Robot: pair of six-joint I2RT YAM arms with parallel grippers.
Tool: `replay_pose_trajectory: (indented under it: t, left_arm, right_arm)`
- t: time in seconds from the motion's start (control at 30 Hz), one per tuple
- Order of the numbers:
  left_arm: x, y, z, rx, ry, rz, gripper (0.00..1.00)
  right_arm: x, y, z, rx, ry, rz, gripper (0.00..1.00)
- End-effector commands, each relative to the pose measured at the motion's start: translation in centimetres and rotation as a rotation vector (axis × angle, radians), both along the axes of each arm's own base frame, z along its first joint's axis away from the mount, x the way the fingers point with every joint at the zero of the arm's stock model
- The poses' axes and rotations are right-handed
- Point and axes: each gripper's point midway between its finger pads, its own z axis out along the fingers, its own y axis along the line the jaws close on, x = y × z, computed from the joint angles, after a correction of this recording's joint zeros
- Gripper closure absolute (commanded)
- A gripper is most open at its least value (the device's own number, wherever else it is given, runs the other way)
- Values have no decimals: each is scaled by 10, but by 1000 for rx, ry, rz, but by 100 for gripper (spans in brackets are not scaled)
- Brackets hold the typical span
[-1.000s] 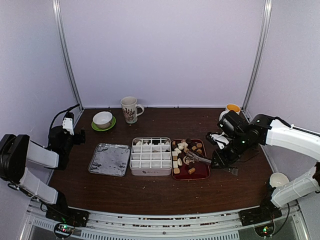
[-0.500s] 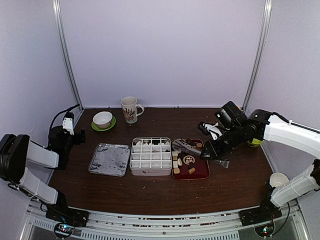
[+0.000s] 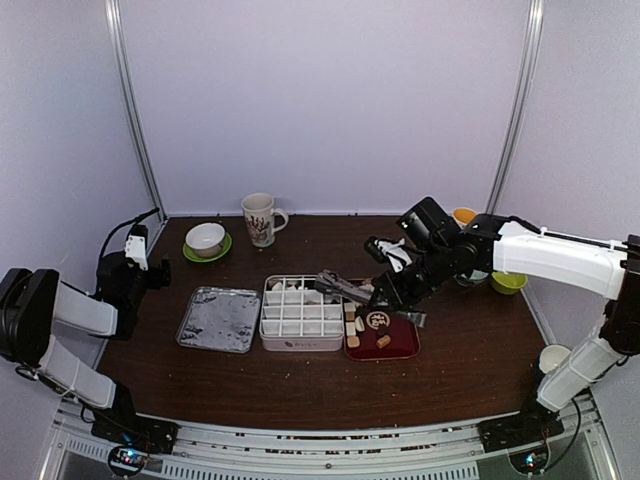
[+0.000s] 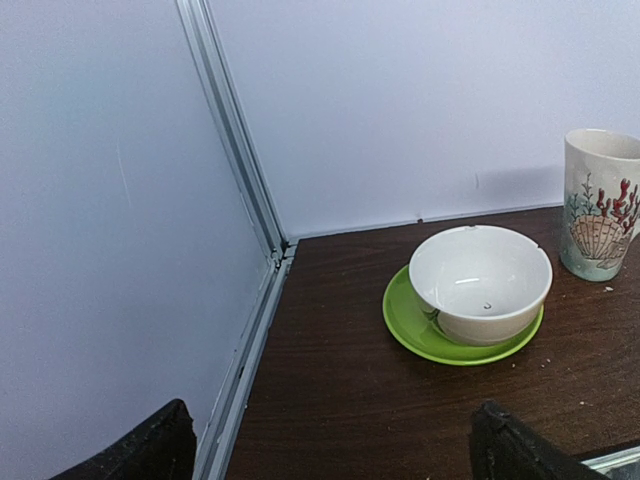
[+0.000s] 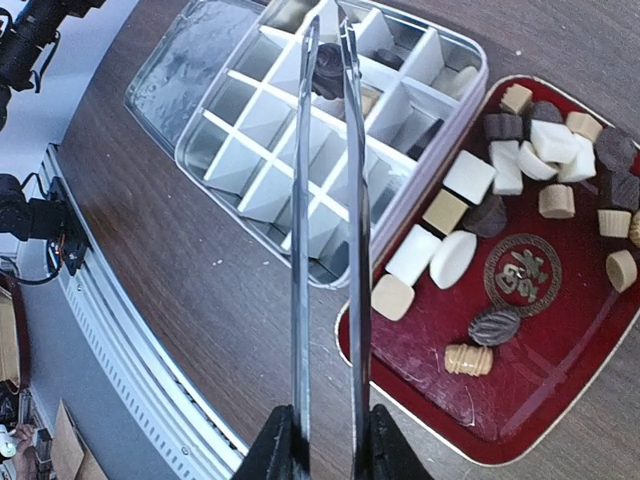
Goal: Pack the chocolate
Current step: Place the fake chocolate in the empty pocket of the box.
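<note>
Now the right gripper (image 5: 330, 452) is clamped on the handle end of the tongs (image 5: 326, 210), its fingers pressing the two blades nearly together. At the far end of the blades, straight ahead of the gripper, a dark chocolate (image 5: 328, 70) is pinched between the tips. It hangs over the box (image 5: 250, 150), above the compartments towards the far side; which cell it is over cannot be told. A few pieces (image 5: 460, 82) already sit in the box's far row, ahead and to the right of the tips. Right of the tongs lies the tray (image 5: 560, 345), touching the box's side, with the other chocolates (image 5: 470, 178) scattered on it: dark, tan and cream, cubes and rounds. A lid (image 5: 190, 62) lies left of the tips, beyond the box.

The left gripper (image 4: 330, 445) is well away from all this, its fingers (image 4: 150, 450) spread wide and holding nothing. Ahead of it and to the right stands a bowl (image 4: 480, 282) on a saucer (image 4: 420, 340), with a mug (image 4: 600, 205) further right.
</note>
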Motion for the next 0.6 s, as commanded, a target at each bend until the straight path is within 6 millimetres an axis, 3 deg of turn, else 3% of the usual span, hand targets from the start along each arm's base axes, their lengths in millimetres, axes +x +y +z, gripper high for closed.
replay_pose_trajectory:
  t: [0.0,0.13,0.3,0.57]
  left_arm:
    - [0,2,8,-7,-39,3,2]
    - [0,2,8,-7,-40,3,2]
    - [0,2,8,-7,-39,3,2]
    - [0,2,8,-7,-39,2,2]
  right_arm:
    - [9,29,13,83,-33,28,77]
    - [12,43,6,91,-11,36,78]
    - [12,65,10,114,-23,75,78]
    - [17,74,-6,88,-14,70,76]
